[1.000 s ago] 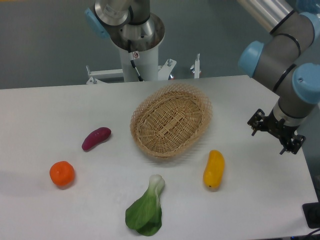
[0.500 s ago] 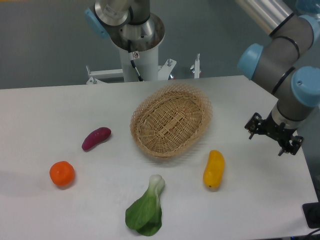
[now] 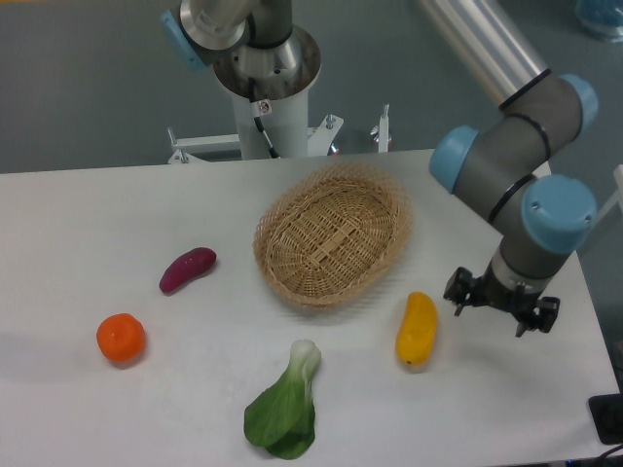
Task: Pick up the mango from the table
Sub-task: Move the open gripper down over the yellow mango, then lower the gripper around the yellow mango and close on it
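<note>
The mango (image 3: 417,329) is a smooth yellow-orange fruit lying lengthwise on the white table (image 3: 117,214), just in front of the basket's right end. My gripper (image 3: 500,305) hangs a short way to the mango's right, above the tabletop and apart from the fruit. Its fingers point down and nothing is held in them. From this angle the gap between the fingers does not show clearly.
A woven wicker basket (image 3: 333,233) sits mid-table behind the mango. A green bok choy (image 3: 285,409) lies at the front, a purple sweet potato (image 3: 187,269) to the left, and a round orange fruit (image 3: 121,338) at the front left. The table's right edge is close to the gripper.
The arm has swung left and forward, carrying the gripper down from the table's right edge to a spot just right of the mango. No object has moved.
</note>
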{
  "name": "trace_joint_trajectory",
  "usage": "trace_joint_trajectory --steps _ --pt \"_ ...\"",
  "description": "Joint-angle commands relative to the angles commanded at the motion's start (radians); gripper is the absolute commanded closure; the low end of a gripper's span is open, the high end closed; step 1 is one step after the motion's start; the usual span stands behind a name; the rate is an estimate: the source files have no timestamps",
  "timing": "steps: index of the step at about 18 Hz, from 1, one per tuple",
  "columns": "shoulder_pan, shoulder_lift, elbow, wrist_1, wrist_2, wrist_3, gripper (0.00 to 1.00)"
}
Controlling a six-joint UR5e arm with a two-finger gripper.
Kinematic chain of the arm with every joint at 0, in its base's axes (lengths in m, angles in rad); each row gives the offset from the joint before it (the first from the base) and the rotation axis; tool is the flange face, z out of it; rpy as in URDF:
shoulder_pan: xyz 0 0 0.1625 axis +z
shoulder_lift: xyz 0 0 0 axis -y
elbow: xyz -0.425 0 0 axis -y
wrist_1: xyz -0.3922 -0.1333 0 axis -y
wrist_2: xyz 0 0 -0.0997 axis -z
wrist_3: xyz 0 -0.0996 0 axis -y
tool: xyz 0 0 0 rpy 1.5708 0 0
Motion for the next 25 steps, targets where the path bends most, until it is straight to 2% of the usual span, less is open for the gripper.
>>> trace_joint_trajectory --steps 3,10,20,22,25 --pt "-0.008 -0.009 -0.006 0.005 -0.003 -0.003 0.00" --pt "-0.012 -0.008 -0.075 0.005 -0.041 0.000 0.00" --pt "-0.043 -0.014 -0.106 0.015 -0.034 -0.002 0.00" --pt "-0.043 -0.014 -0.136 0.058 -0.035 0.000 0.00" --pt "-0.043 -0.012 -0.189 0.170 -0.035 -0.002 0.00"
